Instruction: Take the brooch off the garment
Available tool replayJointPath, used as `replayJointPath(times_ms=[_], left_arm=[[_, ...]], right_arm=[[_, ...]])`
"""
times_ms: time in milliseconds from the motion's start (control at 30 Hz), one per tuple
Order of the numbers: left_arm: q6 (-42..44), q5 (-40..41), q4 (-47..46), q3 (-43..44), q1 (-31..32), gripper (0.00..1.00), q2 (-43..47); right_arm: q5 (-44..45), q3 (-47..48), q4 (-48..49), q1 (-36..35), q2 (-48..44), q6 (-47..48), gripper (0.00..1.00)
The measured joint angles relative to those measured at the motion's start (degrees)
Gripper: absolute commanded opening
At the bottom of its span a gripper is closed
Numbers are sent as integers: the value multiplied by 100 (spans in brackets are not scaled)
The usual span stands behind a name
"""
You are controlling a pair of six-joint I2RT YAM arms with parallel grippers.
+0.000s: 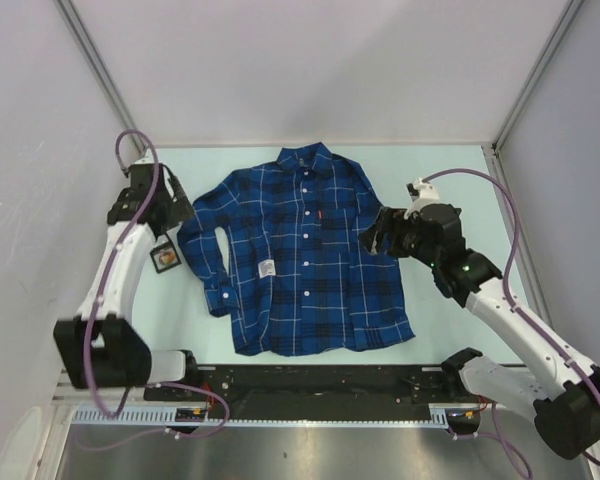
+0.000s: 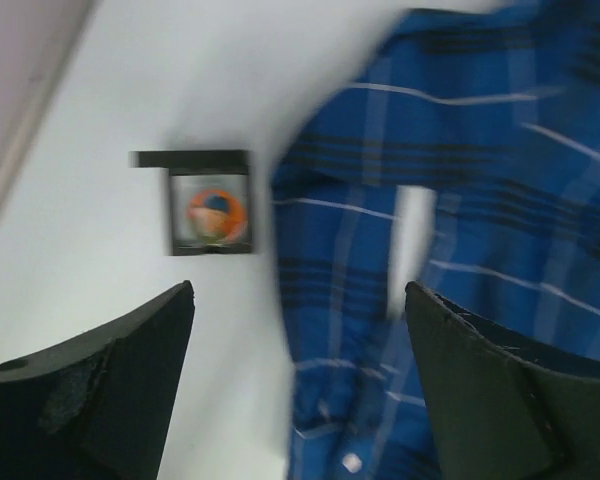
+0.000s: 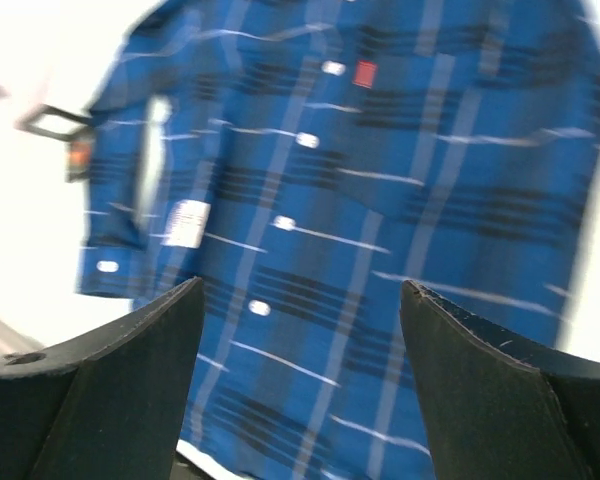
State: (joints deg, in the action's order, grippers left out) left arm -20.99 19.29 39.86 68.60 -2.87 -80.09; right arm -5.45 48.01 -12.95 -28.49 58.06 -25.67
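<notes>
A: Brooch?
B: The brooch (image 1: pixel 164 258) (image 2: pixel 211 208) lies on the table (image 1: pixel 440 180), off the shirt (image 1: pixel 300 270) (image 2: pixel 460 200) (image 3: pixel 380 200) and just beside the sleeve on the left arm's side. It has a dark square frame with an orange picture.
A: Shirt?
B: Flat, front up, collar at the far side. There is a white tag (image 1: pixel 266 268) (image 3: pixel 186 222) low on the front and a red tag (image 1: pixel 321 217) (image 3: pixel 364 73) at the chest.
A: Left gripper?
B: The left gripper (image 1: pixel 170 222) (image 2: pixel 300 300) hangs near the brooch, fingers spread wide, nothing between them. The wrist view is blurred.
A: Right?
B: The right gripper (image 1: pixel 378 235) (image 3: pixel 300 295) is at the opposite sleeve, fingers also wide apart, holding nothing.
</notes>
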Motion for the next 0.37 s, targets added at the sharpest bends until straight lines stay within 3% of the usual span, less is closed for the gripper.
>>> replayJointPath(times_ms=[100,200,367], left_arm=[[-26,-1021,-103,-157,118,91,935],[-155,-2107,-348,-361,341,94,1759],[-446,-3753,-922,-870,997,98,2946]], right_arm=[[216,2,-511,74,-286,232,88],[358,7,-1014,111,-743,485,98],[415,17,-1738,114,-1547,629,100]])
